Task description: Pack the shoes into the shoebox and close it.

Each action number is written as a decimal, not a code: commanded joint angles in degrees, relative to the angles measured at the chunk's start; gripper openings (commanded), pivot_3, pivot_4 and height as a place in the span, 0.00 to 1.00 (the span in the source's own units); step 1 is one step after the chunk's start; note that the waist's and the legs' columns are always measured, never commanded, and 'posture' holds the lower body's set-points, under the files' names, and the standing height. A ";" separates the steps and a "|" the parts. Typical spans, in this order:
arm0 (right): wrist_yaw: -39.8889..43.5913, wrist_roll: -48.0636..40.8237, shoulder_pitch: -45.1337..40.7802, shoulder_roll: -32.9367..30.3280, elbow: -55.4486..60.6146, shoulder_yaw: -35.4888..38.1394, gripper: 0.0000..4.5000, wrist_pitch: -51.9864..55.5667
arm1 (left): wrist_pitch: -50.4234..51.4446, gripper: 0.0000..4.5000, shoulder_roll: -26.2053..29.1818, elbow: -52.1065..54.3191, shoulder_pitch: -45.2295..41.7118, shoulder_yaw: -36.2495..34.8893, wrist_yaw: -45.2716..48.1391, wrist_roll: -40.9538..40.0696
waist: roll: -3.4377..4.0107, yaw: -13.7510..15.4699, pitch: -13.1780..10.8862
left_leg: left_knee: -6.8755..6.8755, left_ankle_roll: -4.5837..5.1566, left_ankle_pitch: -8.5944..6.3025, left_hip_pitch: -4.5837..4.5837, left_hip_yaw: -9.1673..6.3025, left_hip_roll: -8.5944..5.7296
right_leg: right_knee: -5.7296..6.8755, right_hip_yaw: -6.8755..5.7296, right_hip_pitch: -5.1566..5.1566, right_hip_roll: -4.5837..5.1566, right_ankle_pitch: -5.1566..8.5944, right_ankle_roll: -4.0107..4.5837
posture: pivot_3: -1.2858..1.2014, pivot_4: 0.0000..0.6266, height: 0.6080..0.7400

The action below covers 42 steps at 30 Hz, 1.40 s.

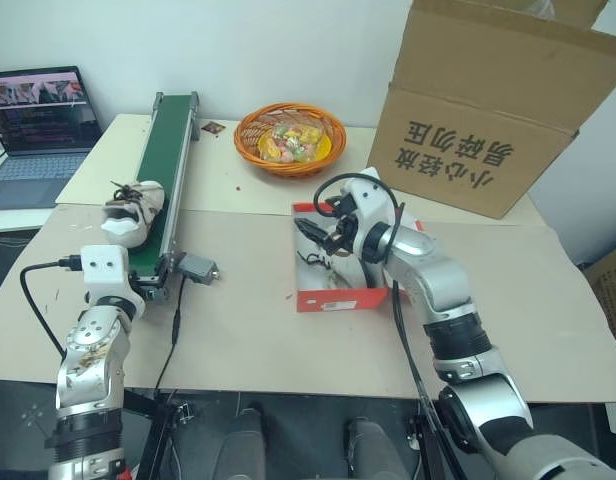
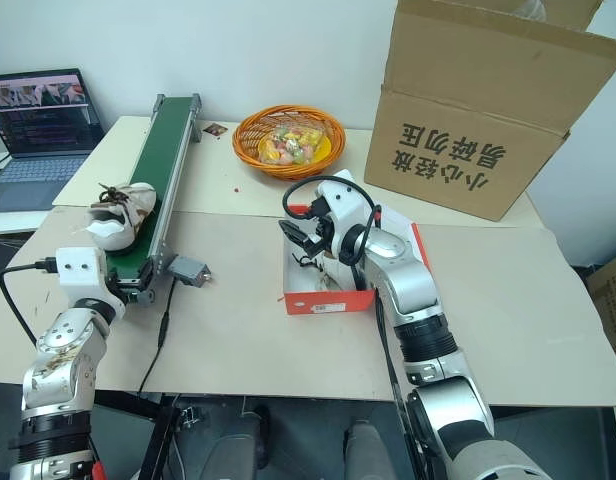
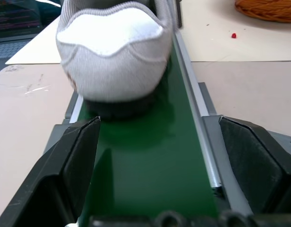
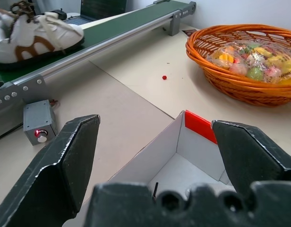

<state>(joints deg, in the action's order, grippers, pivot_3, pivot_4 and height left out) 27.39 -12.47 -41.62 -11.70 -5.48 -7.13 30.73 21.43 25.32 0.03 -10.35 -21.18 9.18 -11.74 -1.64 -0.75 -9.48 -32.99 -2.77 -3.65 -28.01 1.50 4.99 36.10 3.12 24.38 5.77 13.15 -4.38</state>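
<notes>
White sneaker (image 3: 112,52) with dark laces sits on green conveyor (image 3: 150,165).

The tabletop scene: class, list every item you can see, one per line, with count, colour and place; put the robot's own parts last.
sneaker: one, white, on the green belt near its close end.
conveyor: one, green belt, grey frame, left side of the tables.
control box: one, grey, beside the conveyor's close end.
shoebox: one, red, white inside, open, mid-table; something pale lies inside, partly hidden.
basket: one, orange, holding wrapped sweets, behind the shoebox.
carton: one, brown, black characters, far right.
laptop: one, dark, far left.
left gripper: jaws open, facing the sneaker's heel.
right gripper: jaws open, above the shoebox.
</notes>
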 commanded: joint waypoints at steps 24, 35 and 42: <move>-0.89 0.38 -0.53 0.31 2.36 1.64 1.00 -0.63 | -1.33 0.55 0.18 1.16 -2.56 0.14 0.20 0.65 | 0.00 0.11 0.00 | 0.04 -0.01 0.00 -0.08 0.01 0.00 | -0.03 -0.14 0.00 0.08 0.00 0.00 | 0.52 0.24 0.86; -0.90 0.59 -0.44 0.33 2.43 1.56 1.00 -0.55 | -9.32 0.52 -0.28 5.16 -3.62 0.37 -2.32 4.05 | 0.00 0.18 0.00 | 0.06 -0.01 0.01 -0.14 0.01 0.00 | -0.04 -0.29 0.01 0.15 0.00 0.00 | 0.52 0.24 0.86; -0.75 0.69 -0.91 0.87 1.79 1.11 1.00 -0.24 | -10.89 0.52 -0.74 10.78 -6.25 6.97 -3.39 9.85 | 0.00 0.36 0.00 | 0.06 -0.05 0.03 -0.18 0.01 0.00 | -0.05 -0.33 0.01 0.15 0.01 -0.04 | 0.52 0.24 0.86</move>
<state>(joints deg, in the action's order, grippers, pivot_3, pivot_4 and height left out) 26.96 -11.87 -41.61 -10.92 -5.39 -6.47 30.75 11.72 24.85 8.34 -15.88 -15.22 5.76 -2.63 -1.64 -0.40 -9.48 -32.93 -2.81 -3.62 -28.20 1.51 4.99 36.06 2.79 24.38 5.92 13.17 -4.41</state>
